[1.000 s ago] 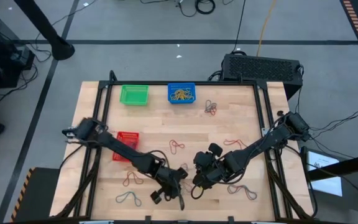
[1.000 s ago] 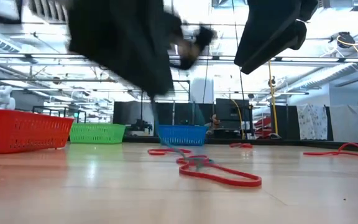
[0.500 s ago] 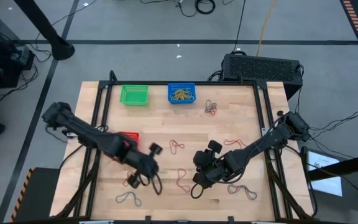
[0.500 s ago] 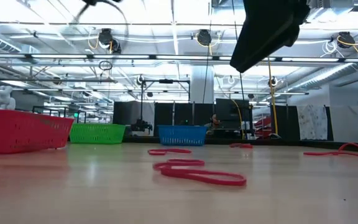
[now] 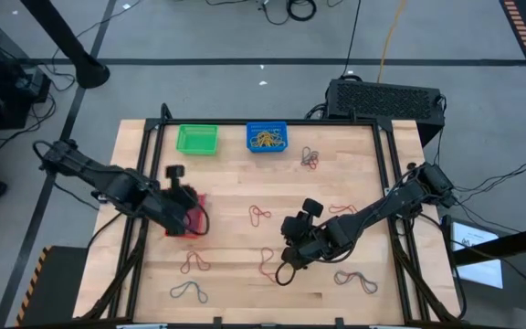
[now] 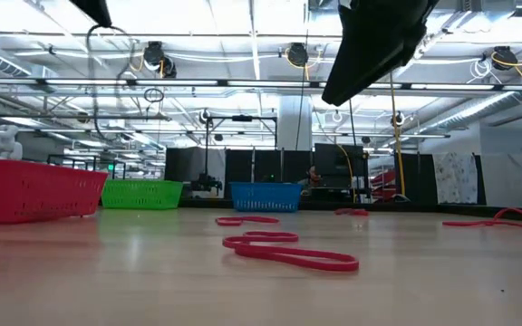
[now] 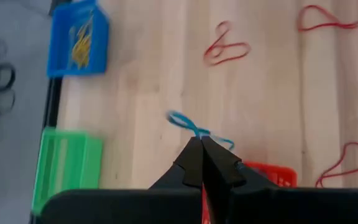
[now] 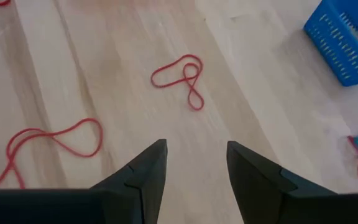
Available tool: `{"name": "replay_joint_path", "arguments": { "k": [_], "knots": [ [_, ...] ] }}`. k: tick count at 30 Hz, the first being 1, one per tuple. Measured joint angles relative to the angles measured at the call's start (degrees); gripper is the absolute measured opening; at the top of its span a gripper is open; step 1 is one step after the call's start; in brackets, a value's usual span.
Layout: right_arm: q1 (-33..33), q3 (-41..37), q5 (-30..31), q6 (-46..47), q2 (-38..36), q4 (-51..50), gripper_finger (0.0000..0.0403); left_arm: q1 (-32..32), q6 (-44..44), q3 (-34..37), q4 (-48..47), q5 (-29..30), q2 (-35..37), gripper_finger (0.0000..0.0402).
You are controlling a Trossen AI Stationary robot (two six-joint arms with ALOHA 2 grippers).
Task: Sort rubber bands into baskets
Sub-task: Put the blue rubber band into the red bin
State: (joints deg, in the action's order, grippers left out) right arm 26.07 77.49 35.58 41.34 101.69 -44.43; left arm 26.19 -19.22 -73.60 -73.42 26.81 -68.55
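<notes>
Left gripper has swung from the table's front to above the red basket, clenched on a blue band; drop looks next. Right gripper waits mid-table, released, over red bands.

No readable writing in any view.
The baskets, the table, the black box behind it and the room beyond carry no text, label, brand, number or sign that can be made out.
</notes>
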Motion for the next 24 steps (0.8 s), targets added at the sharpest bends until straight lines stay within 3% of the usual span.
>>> {"name": "replay_joint_path", "arguments": {
  "k": [7,12,24],
  "knots": [
    [0.0,0.0,3.5,-1.4,0.0,0.0,0.016,0.0,-13.5,0.3,-7.8,0.6,1.5,0.0],
    [0.0,0.0,3.6,-2.4,0.0,0.0,0.016,0.0,-17.0,5.6,-7.9,-0.4,1.6,0.0],
    [-0.2,0.0,3.6,-1.6,0.0,1.1,0.016,-0.6,-19.5,21.9,4.2,-8.6,1.6,0.0]
  ]
}}
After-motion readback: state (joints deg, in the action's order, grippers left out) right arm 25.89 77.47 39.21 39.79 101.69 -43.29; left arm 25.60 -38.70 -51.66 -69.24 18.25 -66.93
